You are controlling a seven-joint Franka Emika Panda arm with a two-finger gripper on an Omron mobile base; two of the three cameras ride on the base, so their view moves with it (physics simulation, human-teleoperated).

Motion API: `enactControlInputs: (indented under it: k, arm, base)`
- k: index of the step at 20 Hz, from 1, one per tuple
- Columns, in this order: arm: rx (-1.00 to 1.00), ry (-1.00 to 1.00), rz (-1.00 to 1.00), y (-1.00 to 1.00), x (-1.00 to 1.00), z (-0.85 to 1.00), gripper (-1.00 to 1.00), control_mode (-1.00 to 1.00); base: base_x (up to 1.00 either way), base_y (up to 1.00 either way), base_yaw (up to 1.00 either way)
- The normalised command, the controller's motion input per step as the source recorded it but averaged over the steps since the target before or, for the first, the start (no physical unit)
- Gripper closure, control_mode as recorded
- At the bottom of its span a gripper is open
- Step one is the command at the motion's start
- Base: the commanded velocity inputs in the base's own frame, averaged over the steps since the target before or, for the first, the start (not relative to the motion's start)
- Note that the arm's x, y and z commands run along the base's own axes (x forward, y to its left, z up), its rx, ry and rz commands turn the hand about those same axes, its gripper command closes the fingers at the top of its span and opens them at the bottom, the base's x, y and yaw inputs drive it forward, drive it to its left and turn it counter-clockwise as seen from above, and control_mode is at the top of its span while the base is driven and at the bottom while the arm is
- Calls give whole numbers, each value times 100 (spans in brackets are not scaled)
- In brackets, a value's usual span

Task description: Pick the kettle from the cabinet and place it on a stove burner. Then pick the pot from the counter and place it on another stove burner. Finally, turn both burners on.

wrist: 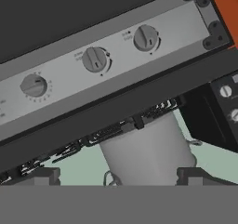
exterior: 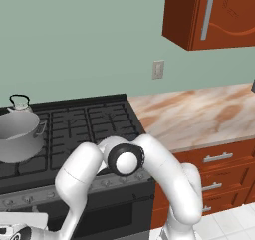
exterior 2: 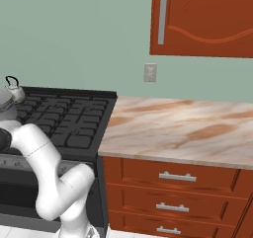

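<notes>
Both placements looked finished: at the far left of the range, the pot [exterior: 19, 137] sat on a front burner and the kettle [exterior: 20, 103] stood just behind it on a rear burner, which left, by my reading, only the turning on of the two burners. The pot was a wide grey brushed-metal vessel with straight sides, a small loop handle on its near right side and no lid; the kettle was small and pale, with a knob lid under a thin black arched handle, its print too small to make out. The stove burners [exterior: 89, 122], black grates to the right of the two vessels, stood bare. In the hand view the grey knob strip [wrist: 111, 60] ran across the frame with three round knobs [wrist: 95, 59] close ahead, and the pot appeared beyond it, upside down in that rolled view. The end effector [wrist: 116, 175] showed its two dark tips set well apart, gripping nothing and touching no knob. Further right, the marbled tabletop [exterior: 199, 115] lay beside the range, and the cabinet [exterior: 219, 15] hung above it with its door closed.
</notes>
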Motion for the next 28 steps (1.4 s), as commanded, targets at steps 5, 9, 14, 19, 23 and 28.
enactControlInputs:
  k: [5,9,14,19,23,28]
  arm:
    - [-1,0,0,13,9,-14,-100,-100]
    - [-3,0,0,10,12,-24,-100,-100]
    - [-2,0,0,15,17,-19,-100,-100]
    - [-1,0,0,19,17,-16,-100,-100]
    - [-2,0,0,16,10,-18,-100,-100]
    - [-2,0,0,15,8,-19,-100,-100]
  base:
    - [0,0,0]
    - [0,0,0]
    - [0,0,0]
    - [0,0,0]
    - [0,0,0]
    - [0,0,0]
